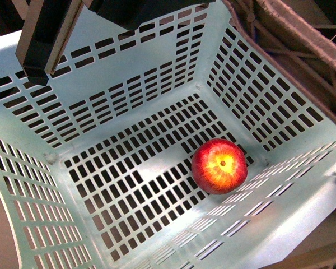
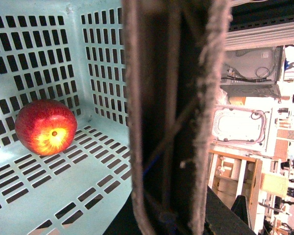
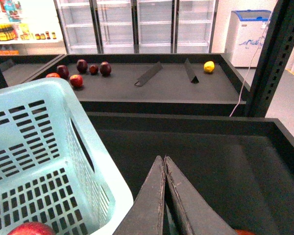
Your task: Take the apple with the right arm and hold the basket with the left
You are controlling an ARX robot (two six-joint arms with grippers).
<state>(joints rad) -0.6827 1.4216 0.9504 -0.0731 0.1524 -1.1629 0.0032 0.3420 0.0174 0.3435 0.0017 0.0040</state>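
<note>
The mint-green basket (image 1: 157, 73) fills the front view. The red apple (image 1: 219, 166) lies on its slotted floor near the right wall, yellow dimple facing up. It also shows in the left wrist view (image 2: 46, 127), against a wall of the basket (image 2: 49, 49). My left gripper is shut on the basket; its jaws are hidden behind a dark fuzzy-edged bar (image 2: 171, 117). My right gripper (image 3: 164, 161) is shut and empty over a dark bin, just outside the basket's corner (image 3: 93, 161). The apple's top (image 3: 32, 228) peeks in at that view's edge.
A dark arm part (image 1: 45, 39) hangs over the basket's far rim. Beyond the right gripper a dark shelf (image 3: 161, 85) holds several red and maroon fruits (image 3: 81, 66), a yellow fruit (image 3: 208, 66) and two wedge dividers. A dark post (image 3: 277, 58) stands nearby.
</note>
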